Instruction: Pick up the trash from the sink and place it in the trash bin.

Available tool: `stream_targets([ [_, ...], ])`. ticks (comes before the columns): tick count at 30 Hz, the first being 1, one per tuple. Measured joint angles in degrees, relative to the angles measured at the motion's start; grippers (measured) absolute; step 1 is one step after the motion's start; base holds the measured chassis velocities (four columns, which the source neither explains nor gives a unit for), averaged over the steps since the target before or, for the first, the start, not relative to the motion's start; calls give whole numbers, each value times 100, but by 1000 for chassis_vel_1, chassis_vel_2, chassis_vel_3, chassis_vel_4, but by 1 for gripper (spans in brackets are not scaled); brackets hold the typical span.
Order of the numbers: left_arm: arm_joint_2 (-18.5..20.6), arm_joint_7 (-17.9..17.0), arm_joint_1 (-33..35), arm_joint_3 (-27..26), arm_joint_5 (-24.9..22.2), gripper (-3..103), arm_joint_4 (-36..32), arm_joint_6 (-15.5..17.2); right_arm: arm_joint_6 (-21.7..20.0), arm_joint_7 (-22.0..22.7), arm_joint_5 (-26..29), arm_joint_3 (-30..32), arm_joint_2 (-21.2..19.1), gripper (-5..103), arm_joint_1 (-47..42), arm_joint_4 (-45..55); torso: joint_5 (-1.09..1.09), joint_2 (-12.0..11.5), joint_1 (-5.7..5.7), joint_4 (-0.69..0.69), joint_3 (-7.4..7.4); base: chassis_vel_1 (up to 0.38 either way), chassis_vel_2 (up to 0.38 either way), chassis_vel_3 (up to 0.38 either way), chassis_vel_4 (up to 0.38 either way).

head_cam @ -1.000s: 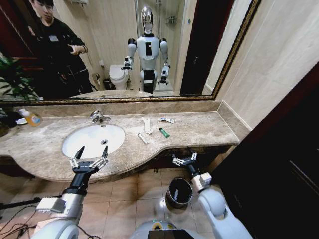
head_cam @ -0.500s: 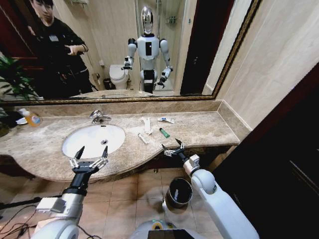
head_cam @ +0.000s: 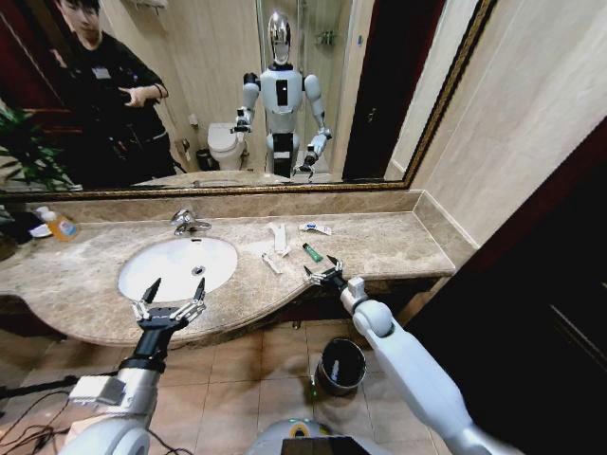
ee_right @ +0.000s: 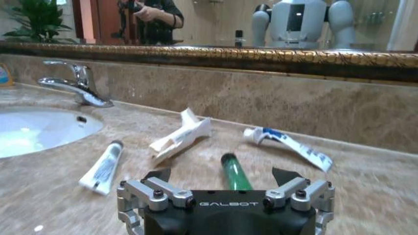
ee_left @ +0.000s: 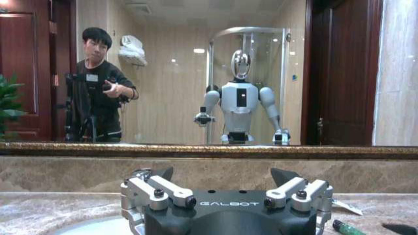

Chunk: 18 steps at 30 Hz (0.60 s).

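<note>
Green, the short plastic tube (ee_right: 235,176) lies on the beige marble worktop (head_cam: 398,242), just beyond the open, empty right hand (head_cam: 324,273); it should be straddled squarely before closing. The left hand (head_cam: 171,305) is held open, empty, near the sink.

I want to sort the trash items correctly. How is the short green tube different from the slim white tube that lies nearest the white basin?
The short green tube is translucent green with a dark cap; the slim white tube is opaque white with printing. The green one lies straight ahead of the open right gripper; the white one lies off to the side, nearer the white basin. Both lie flat on the marble counter.
</note>
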Motion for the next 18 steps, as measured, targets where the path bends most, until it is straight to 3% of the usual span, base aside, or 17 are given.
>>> stream_targets([
  [6,0,0,0,0,0,100,0,0,-255,-2,294,-221,-57,100,446,-223,0,0,0,0,0,0,0,0,0],
  [12,0,0,0,0,0,100,0,0,-993,-46,805,-365,-106,100,835,-414,0,0,0,0,0,0,0,0,0],
  [18,0,0,0,0,0,100,0,0,-1300,-79,851,-374,-87,102,923,-435,0,0,0,-1,0,0,0,0,0],
])
